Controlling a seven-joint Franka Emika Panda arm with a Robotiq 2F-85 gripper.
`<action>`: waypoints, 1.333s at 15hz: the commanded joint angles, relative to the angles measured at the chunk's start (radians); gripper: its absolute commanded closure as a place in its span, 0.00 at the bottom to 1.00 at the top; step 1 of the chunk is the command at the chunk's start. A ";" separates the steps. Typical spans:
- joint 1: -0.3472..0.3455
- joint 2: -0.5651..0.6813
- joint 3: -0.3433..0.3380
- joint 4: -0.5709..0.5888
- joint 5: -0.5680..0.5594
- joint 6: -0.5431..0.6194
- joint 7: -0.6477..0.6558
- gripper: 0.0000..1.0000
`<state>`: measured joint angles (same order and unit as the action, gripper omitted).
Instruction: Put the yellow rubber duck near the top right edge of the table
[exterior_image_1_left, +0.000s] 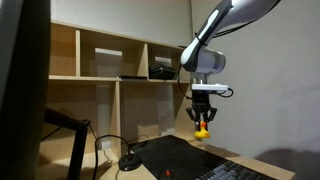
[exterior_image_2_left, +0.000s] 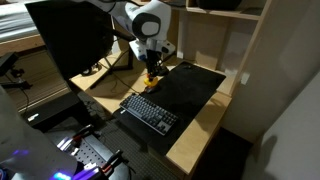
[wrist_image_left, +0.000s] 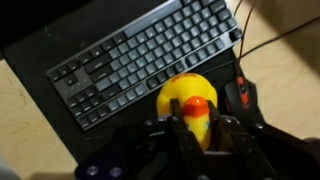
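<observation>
My gripper (exterior_image_1_left: 203, 122) is shut on the yellow rubber duck (exterior_image_1_left: 202, 129) and holds it in the air above the table (exterior_image_2_left: 196, 128). In the wrist view the duck (wrist_image_left: 187, 108) fills the space between my two black fingers (wrist_image_left: 198, 135), orange beak toward the camera. In an exterior view the gripper (exterior_image_2_left: 151, 70) hangs over the left edge of the black mat (exterior_image_2_left: 190, 85), with the duck (exterior_image_2_left: 151, 74) just under it. The table is light wood, mostly covered by the mat.
A black keyboard (exterior_image_2_left: 150, 111) lies on the mat below me; it also shows in the wrist view (wrist_image_left: 140, 55). A dark mouse with red trim (wrist_image_left: 242, 94) sits beside it. A monitor (exterior_image_2_left: 70, 35) stands at one side and a light-wood shelf unit (exterior_image_1_left: 115, 80) behind.
</observation>
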<state>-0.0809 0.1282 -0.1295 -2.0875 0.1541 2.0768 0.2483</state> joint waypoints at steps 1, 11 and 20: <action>-0.077 0.038 -0.047 0.071 0.094 0.032 0.012 0.93; -0.178 0.205 -0.136 0.201 0.155 0.129 0.130 0.93; -0.203 0.322 -0.157 0.304 0.198 0.155 0.229 0.93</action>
<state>-0.2967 0.3632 -0.2725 -1.8540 0.3983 2.1983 0.3911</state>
